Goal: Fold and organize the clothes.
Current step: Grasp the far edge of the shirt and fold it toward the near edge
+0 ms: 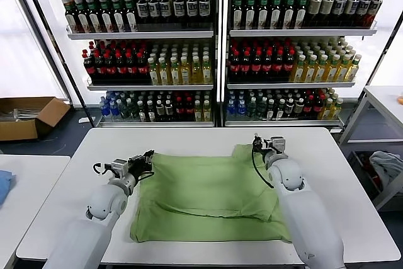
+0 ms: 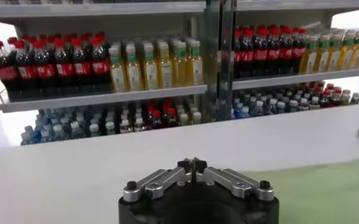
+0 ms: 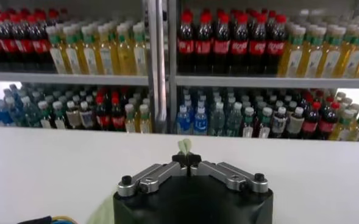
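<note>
A light green shirt point(image 1: 208, 187) lies on the white table point(image 1: 189, 140), its lower half folded into a thicker band near the front edge. My right gripper point(image 1: 256, 141) is at the shirt's far right corner, shut on a small tuft of green cloth point(image 3: 184, 146) that sticks out past its fingertips point(image 3: 186, 159). My left gripper point(image 1: 150, 155) is at the shirt's far left corner, shut point(image 2: 192, 163), with no cloth showing between its fingertips. The shirt's edge point(image 2: 331, 189) lies just beside it.
Shelves of bottles point(image 1: 220, 55) stand behind the table. A cardboard box point(image 1: 28, 114) sits on the floor at the far left. A second table point(image 1: 25, 181) is at the left. A side table point(image 1: 384, 102) with a cloth pile point(image 1: 385, 165) under it is at the right.
</note>
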Motion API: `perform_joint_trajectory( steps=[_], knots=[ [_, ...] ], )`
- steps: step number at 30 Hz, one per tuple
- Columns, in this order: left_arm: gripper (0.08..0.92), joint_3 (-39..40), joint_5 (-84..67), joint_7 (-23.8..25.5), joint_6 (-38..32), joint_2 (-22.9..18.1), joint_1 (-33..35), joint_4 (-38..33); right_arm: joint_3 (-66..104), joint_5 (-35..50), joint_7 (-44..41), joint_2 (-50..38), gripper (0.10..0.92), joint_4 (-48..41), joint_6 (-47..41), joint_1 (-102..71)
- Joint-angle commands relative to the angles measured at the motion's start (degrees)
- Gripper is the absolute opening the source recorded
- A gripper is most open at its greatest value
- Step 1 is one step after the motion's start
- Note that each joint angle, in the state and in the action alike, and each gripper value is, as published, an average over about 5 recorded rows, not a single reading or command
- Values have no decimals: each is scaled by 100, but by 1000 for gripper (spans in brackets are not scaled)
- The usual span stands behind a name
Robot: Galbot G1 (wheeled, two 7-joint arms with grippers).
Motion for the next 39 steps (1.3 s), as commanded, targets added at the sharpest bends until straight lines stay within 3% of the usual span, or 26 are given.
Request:
perform_joint_trajectory(
  steps=[1,16,28,39],
  knots=[
    [87,-211,38,-32,-112,108,887,-989,263,268,195,-271,106,1822,-34,-1127],
    [87,-704,359,66,-204,21,2082,-1809,1167,250,412,-69,106,3542,-78,-3231],
    [87,-917,662,194,-341,-94,2802,-1963,1446,-49,486,-25,106,3591,-41,-4034],
    [87,-821,990,313,-465,-325,2953,-1716,1267,-291,509,51,106,3194,44,-4134]
  ],
)
